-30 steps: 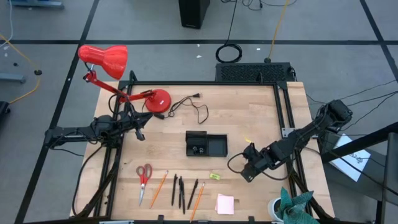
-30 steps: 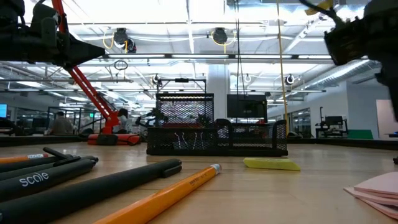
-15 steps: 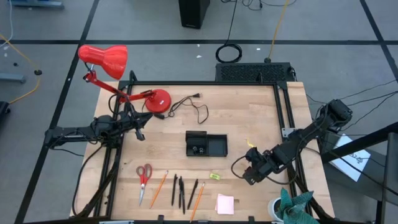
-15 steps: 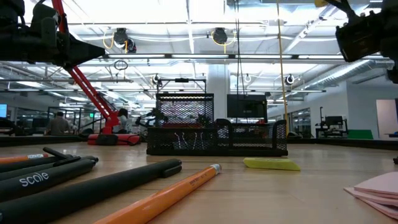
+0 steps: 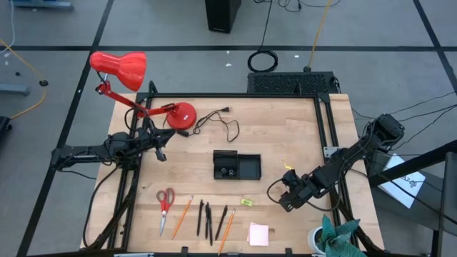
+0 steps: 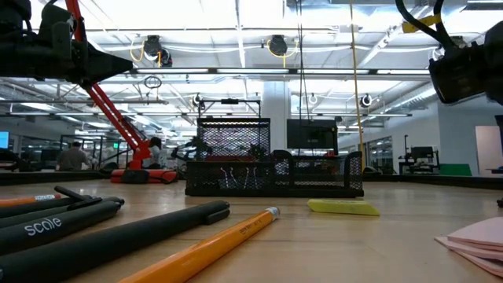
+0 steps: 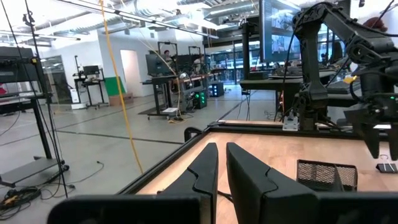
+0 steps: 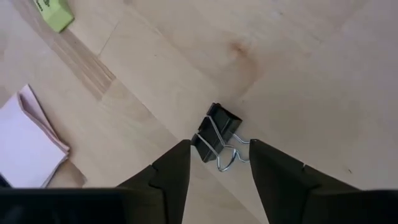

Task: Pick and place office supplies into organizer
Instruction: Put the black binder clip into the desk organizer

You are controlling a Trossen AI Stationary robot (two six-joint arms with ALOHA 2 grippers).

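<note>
My right gripper (image 8: 217,171) is open and points down over a small black binder clip (image 8: 217,132) that lies on the wooden table, one finger on either side of its wire handles (image 8: 227,158), not touching. In the high view this gripper (image 5: 285,200) is at the near right, right of the small yellow item (image 5: 246,203). The black organizer (image 5: 237,165) stands mid-table with clips inside. Red-handled scissors (image 5: 166,202), orange pencils (image 5: 182,215), dark pens (image 5: 207,218) and the pink pad (image 5: 258,233) lie along the near edge. My left gripper (image 5: 161,153) waits, shut, at the left.
A red desk lamp (image 5: 118,68) stands at the far left with its base (image 5: 180,116) and black cord (image 5: 221,123) on the table. Black frame rails (image 5: 328,135) run along the table's sides. A green plant in a white pot (image 5: 332,237) sits at the near right corner.
My right gripper has gone down toward the table and a little toward the near right corner, staying open. Nothing on the table has moved.
</note>
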